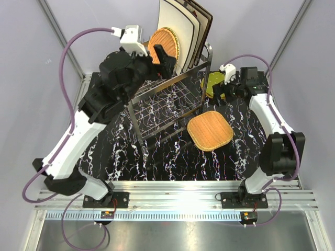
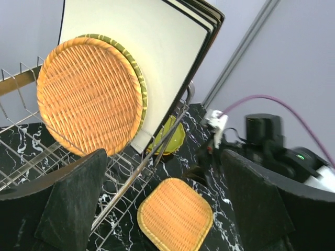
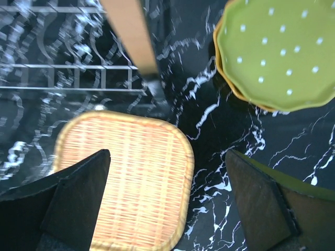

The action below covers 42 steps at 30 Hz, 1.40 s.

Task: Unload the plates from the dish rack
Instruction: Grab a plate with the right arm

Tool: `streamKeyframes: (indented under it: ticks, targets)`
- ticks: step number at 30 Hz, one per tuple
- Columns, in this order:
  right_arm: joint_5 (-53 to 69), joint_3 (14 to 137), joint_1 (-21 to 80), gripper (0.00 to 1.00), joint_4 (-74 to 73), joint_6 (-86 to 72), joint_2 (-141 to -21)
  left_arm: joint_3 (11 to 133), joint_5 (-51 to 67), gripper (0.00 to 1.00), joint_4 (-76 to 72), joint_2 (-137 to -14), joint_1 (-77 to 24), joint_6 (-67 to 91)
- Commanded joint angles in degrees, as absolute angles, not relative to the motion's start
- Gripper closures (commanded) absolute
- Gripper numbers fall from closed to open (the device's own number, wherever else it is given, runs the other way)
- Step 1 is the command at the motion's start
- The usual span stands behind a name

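Note:
The chrome dish rack [image 1: 167, 104] stands mid-table. On its far end a round wicker plate [image 1: 163, 44] stands upright, with a green-rimmed plate [image 2: 137, 78] right behind it and several large cream square plates [image 1: 180, 31] behind that. A square wicker plate [image 1: 210, 130] lies flat on the table right of the rack. A green dotted plate [image 1: 213, 83] lies on an orange one [image 3: 225, 78]. My left gripper [image 1: 166, 63] is open and empty, just in front of the round wicker plate [image 2: 89, 99]. My right gripper [image 1: 220, 94] is open and empty, above the table between the square wicker plate [image 3: 131, 178] and the green dotted plate [image 3: 280, 52].
The table is black marble-patterned [image 1: 167, 157]. The rack's upper tubular rail [image 1: 183, 78] runs between the two grippers. Grey walls and slanted frame posts [image 1: 57, 31] close in the back. The right arm [image 2: 267, 141] shows in the left wrist view.

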<state>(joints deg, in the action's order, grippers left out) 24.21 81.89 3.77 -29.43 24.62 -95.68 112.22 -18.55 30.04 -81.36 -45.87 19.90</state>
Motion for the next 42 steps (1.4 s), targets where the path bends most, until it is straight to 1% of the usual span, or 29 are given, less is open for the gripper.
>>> streamKeyframes:
  ticks: [1,2,3,6,7,13,17,27,36,42]
  targets:
    - [29.0,82.3,3.7,0.02,-29.7,22.1,-90.1,119.9,-21.4,0.09,34.7,-85.8,-44.8,21.1]
    - [29.5,82.2,3.8,0.02,-30.1,20.8,-89.5,121.2,-21.6,0.11,35.5,-88.0,-44.7,21.2]
    - [29.8,82.3,3.7,0.02,-30.3,20.1,-88.5,123.7,-21.6,0.15,36.7,-89.4,-44.4,21.2]
    - [30.9,82.0,3.7,0.02,-31.0,18.3,-86.6,127.4,-21.2,0.22,39.1,-93.8,-43.0,21.3]
    - [31.1,81.8,3.7,0.02,-31.1,17.8,-86.1,129.0,-20.4,0.25,39.4,-94.6,-42.2,21.2]
    - [31.8,80.6,3.7,0.02,-32.1,16.0,-83.1,131.4,-16.0,0.35,40.1,-99.4,-39.2,21.8]
    - [31.9,79.8,3.7,0.02,-32.2,15.4,-82.3,131.6,-13.9,0.37,39.6,-101.2,-38.1,22.1]
    - [31.6,78.6,3.8,0.02,-32.0,14.9,-81.5,132.5,-11.6,0.37,39.2,-103.8,-37.4,22.8]
    - [31.6,78.9,3.7,0.02,-32.1,14.5,-81.4,133.1,-15.8,0.39,40.3,-105.4,-37.4,20.3]
    - [31.4,79.1,3.7,0.02,-32.2,14.3,-81.4,133.7,-16.8,0.42,40.6,-106.1,-37.4,18.9]
